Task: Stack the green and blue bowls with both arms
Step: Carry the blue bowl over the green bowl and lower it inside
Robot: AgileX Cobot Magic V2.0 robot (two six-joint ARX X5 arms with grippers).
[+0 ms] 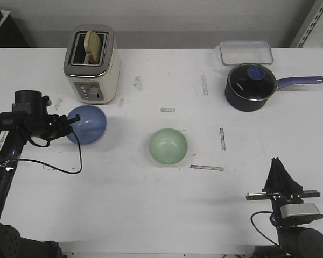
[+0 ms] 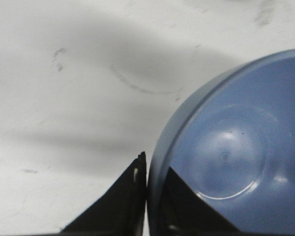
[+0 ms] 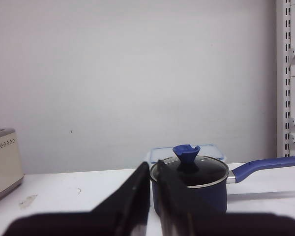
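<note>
Pointed black left claw [image 2: 147,189] pinched on smooth matte blue bowl [image 1: 88,124] rim; right claw [image 3: 153,187] narrow.

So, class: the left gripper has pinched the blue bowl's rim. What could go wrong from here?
1. The left gripper holds the blue bowl only by its rim, so it may tilt or slip when lifted.
2. The toaster stands close behind it; a swing could clip it.

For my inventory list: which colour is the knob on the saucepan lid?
Blue; the knob shows best in the right wrist view.
</note>
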